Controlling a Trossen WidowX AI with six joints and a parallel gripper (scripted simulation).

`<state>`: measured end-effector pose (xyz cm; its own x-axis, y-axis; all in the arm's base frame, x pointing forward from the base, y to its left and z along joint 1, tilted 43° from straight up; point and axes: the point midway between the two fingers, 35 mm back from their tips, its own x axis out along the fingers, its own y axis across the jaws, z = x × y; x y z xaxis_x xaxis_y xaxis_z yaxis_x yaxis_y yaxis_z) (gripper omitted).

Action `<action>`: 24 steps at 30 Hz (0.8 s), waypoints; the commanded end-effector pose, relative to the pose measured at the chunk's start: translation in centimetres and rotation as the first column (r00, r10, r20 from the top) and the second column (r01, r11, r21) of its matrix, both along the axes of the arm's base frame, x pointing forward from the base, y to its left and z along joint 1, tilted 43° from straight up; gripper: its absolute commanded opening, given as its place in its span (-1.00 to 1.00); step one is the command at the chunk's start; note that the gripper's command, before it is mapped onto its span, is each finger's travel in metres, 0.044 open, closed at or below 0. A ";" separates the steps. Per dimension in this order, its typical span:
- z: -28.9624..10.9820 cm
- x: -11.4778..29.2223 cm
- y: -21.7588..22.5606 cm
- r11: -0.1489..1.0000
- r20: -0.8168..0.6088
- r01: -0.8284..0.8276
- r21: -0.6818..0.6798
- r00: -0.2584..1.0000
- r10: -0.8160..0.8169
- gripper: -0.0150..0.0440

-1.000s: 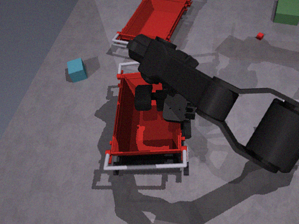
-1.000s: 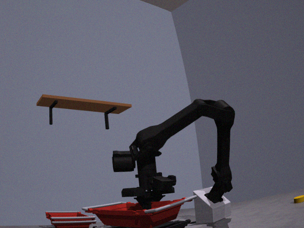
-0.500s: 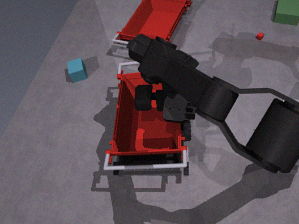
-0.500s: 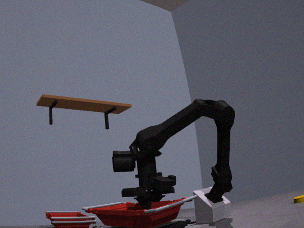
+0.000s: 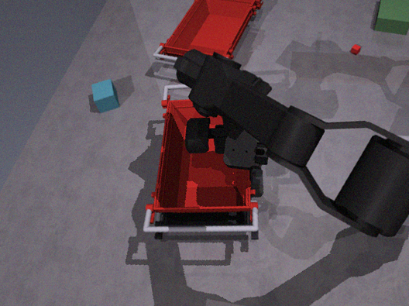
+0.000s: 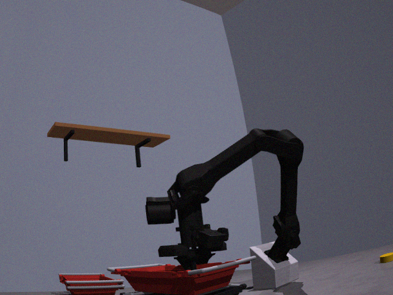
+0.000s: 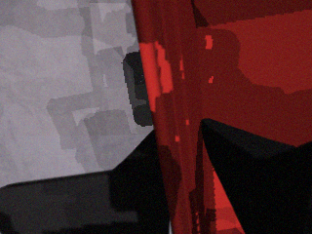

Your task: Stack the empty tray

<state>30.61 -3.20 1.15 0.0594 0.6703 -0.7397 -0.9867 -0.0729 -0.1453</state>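
Gray tabletop, dim rm, bluish walls. You've got the near tray [image 5: 162,162] [image 6: 152,281] [image 7: 168,68] mid-table: red plastic, deep, flared sides, over a dark base [image 5: 203,217] [image 6: 234,289]. Its gray bars [image 5: 205,228] [image 6: 221,265] stick out past the ends, not across the top. Far tray [image 5: 212,30] [image 6: 88,278], same red w/ gray end bars, sits behind it, approx. level, bare red floor showing. Your gripper [image 5: 249,166] [image 6: 190,267] [image 7: 182,130] is down at the near tray's long side, fingers slightly apart, one ea. side of the wall; can't tell if either touches. Teal cube [image 5: 105,96] is off to one side; green block [image 5: 394,12] & tiny red cube [image 5: 355,49] opp.
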 end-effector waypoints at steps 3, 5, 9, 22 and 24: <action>-0.2 -0.4 0.4 1.000 -0.016 -0.007 0.003 1.000 0.007 0.11; -0.2 -0.4 0.4 1.000 -0.016 -0.007 0.003 1.000 0.007 0.20; -0.2 -0.4 0.4 1.000 -0.016 -0.007 0.003 1.000 0.007 0.40; -0.1 -0.2 0.4 1.000 -0.009 -0.008 0.003 1.000 0.008 1.00; -0.1 -0.2 0.4 1.000 -0.009 -0.008 0.003 1.000 0.008 1.00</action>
